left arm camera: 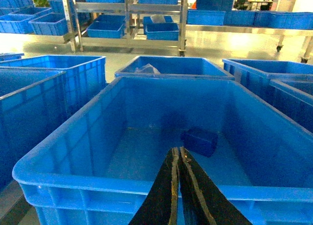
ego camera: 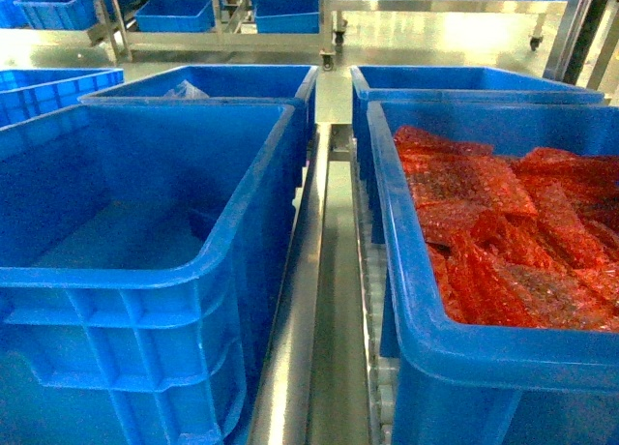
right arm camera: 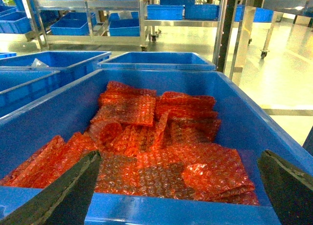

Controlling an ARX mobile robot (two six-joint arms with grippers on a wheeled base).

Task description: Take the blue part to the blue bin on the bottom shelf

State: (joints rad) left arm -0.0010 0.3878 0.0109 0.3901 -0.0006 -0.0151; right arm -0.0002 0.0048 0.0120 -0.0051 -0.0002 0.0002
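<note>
A large blue bin (ego camera: 126, 276) stands on the left of the bottom shelf, beside the steel centre divider rail (ego camera: 290, 339). Its floor holds only a small dark-blue block (left arm camera: 200, 141); I cannot tell whether that is the blue part. My left gripper (left arm camera: 176, 149) hangs shut and empty over this bin's near rim (left arm camera: 117, 186). On the right, a second bin (right arm camera: 161, 213) is full of red bubble-wrap bags (right arm camera: 146, 146), white rollers (ego camera: 370, 271) showing under it. My right gripper (right arm camera: 179, 156) is wide open above its near rim, nothing between the fingers. Neither gripper shows in the head view.
Behind the two bins stand two more blue crates (ego camera: 464, 77); the left one (ego camera: 222, 77) holds a clear plastic bag (ego camera: 184, 90). Another crate (ego camera: 48, 82) sits far left. Steel racks with blue bins (ego camera: 174, 10) line the back across a shiny floor.
</note>
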